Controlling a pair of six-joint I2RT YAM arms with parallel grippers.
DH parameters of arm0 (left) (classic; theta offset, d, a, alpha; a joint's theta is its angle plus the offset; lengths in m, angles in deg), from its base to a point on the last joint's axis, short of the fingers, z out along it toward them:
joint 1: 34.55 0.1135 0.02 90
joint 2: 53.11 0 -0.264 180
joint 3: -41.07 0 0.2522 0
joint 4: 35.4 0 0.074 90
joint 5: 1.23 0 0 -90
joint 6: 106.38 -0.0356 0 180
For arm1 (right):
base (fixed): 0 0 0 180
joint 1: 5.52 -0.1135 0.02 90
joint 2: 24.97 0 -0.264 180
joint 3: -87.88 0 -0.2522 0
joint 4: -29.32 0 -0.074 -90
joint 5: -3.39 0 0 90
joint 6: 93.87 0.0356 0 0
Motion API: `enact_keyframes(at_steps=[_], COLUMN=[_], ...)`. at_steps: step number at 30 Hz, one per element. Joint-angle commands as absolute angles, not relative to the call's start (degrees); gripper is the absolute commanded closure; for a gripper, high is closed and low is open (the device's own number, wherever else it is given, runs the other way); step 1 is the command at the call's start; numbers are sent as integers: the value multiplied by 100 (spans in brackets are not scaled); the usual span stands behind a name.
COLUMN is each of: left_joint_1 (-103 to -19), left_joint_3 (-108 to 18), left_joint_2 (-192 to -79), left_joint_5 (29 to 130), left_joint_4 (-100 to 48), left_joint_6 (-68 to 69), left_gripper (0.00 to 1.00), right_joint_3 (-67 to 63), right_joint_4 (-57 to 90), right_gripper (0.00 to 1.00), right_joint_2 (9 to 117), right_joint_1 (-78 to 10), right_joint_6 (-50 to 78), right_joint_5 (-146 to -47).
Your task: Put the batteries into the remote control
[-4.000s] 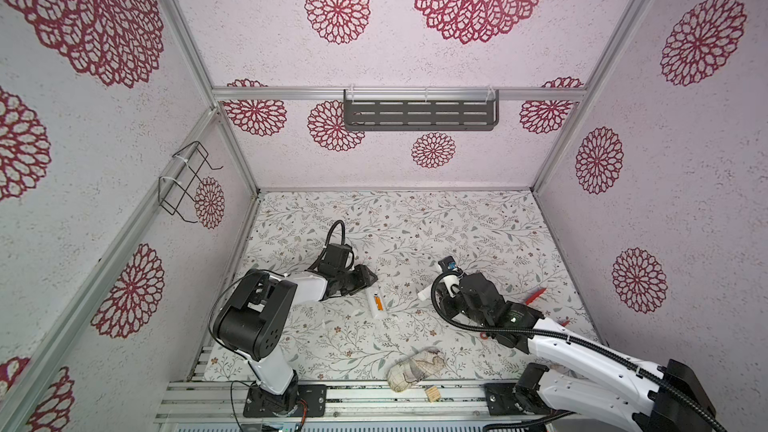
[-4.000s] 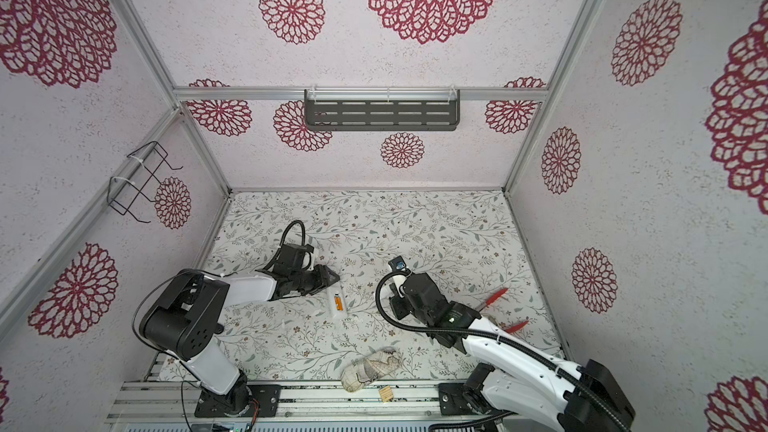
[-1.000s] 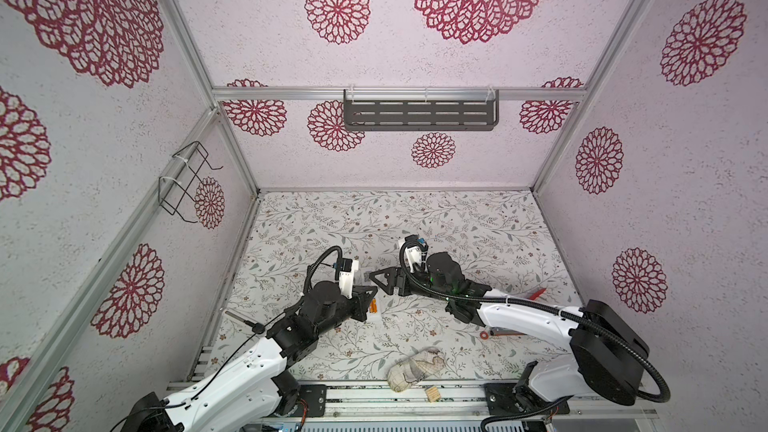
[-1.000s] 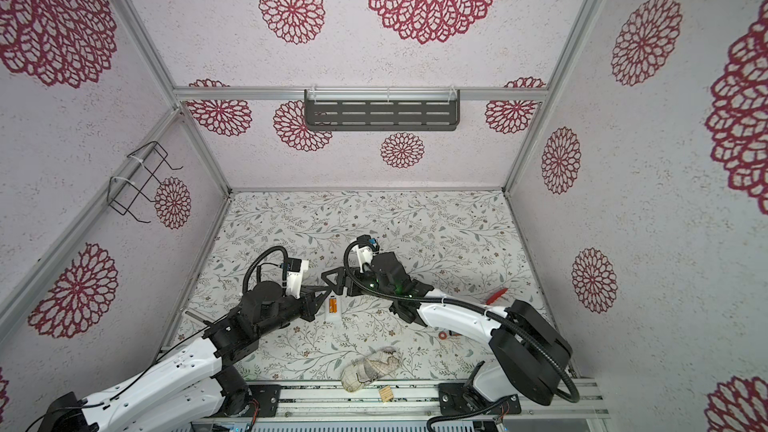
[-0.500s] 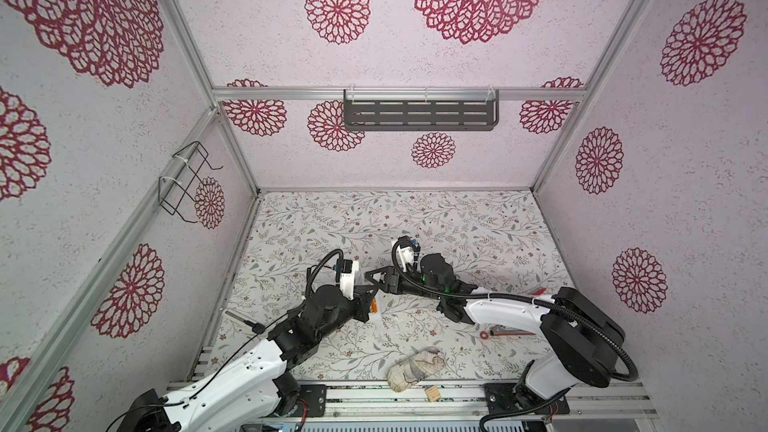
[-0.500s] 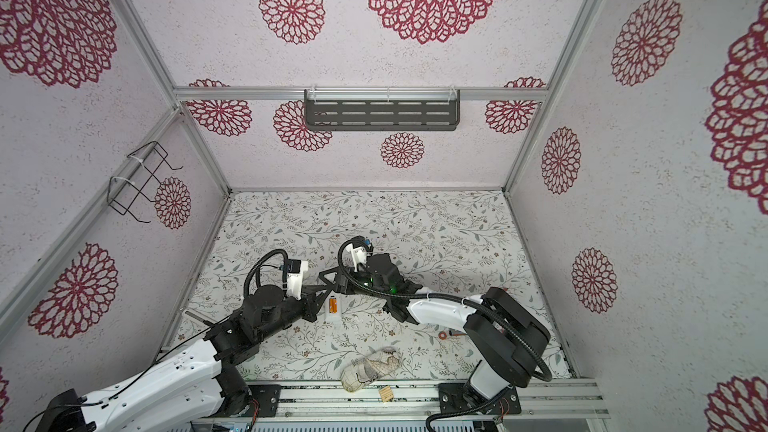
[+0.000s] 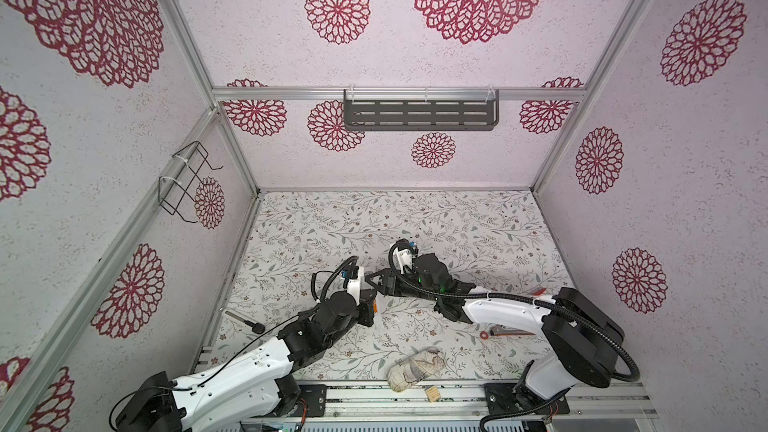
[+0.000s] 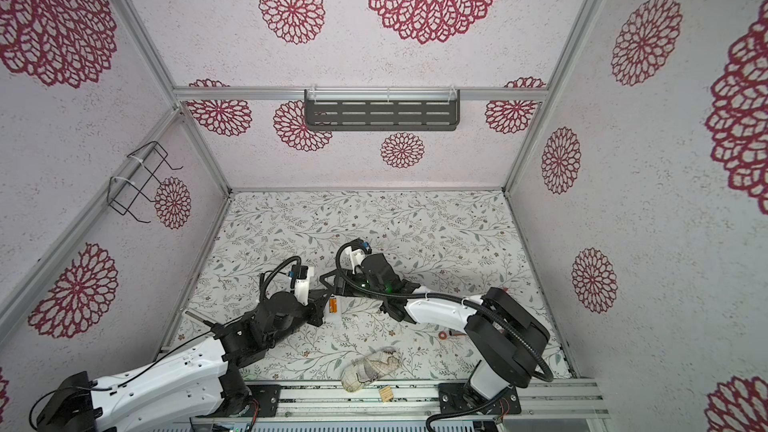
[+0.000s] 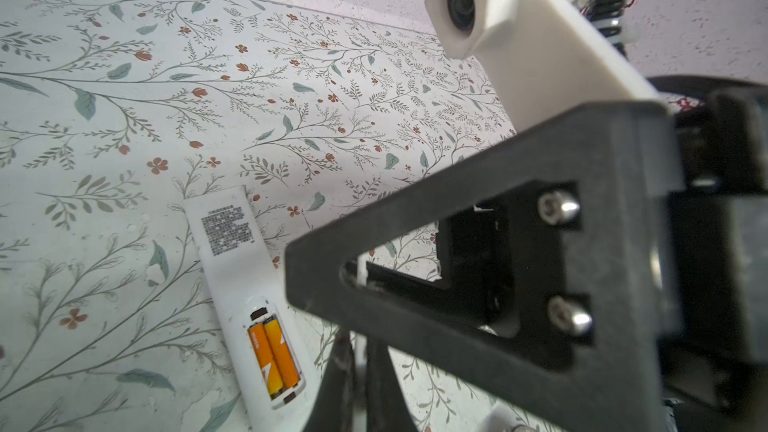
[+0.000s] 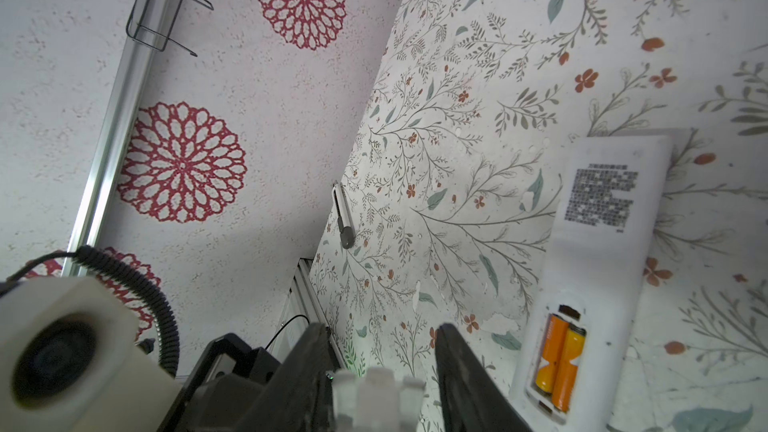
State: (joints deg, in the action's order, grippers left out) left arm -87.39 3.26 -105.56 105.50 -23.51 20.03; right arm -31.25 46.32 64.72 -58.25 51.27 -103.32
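Moved: both arms have swung in from the sides to meet mid-table; right gripper (image 10: 378,334) has opened.
Remote control (image 9: 232,259): back up on the table (image 7: 457,234), left of centre, just beside both grippers.
Batteries (image 9: 272,359): we see both seated side by side in the open bay.
Remaining: we judge loading done; bay uncovered.
Left gripper (image 9: 361,371): pinched shut on the battery cover.
Right jaws: partway apart, the battery cover between.
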Motion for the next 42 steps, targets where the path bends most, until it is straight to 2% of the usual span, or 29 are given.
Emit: enact_keyframes(at_steps=[1,6,8,12,14,15,19,22,27,30,35,42], left_joint_1=[-8871,-8912,-8919,-8920,-8922,-8922,-8914,-8881,-8409,-7863,-7468,-7446], left_joint_3=[169,174,169,211,234,239,272,254,122,124,71,77], left_joint_2=[-10592,-10593,-10578,-10508,-10474,-10439,-10131,-9767,-9164,-9027,-9278,-9948], left_joint_5=[10934,10992,10914,10716,10600,10516,10177,9768,8473,7318,6155,5275], left_joint_4=[-2401,-2438,-2478,-2619,-2699,-2711,-2557,-2250,-1887,-2048,-2353,-3359], left_joint_6=[1960,1957,1932,1837,1777,1733,1601,1548,1698,1946,2112,2320], left_gripper=[100,100,92,69,46,38,16,0,2,2,0,13], right_joint_3=[-2967,-3023,-3036,-3033,-3035,-3040,-3177,-3417,-3547,-3522,-3519,-3619], right_joint_4=[4795,4941,4946,4905,4913,4941,5238,5987,6758,6455,6122,6986], right_gripper=[62,72,73,74,74,74,74,75,74,74,75,75], right_joint_2=[6457,6433,6407,6364,6355,6345,6258,6235,6218,6077,5774,5648], right_joint_1=[-5858,-5860,-5860,-5804,-5761,-5721,-5502,-5185,-4791,-4736,-4718,-4719], right_joint_6=[5113,5154,5137,5055,5006,4963,4721,4705,4488,3969,3368,3828], right_joint_5=[-10278,-10239,-10211,-10199,-10253,-10299,-10747,-11564,-13190,-13664,-14125,-14786])
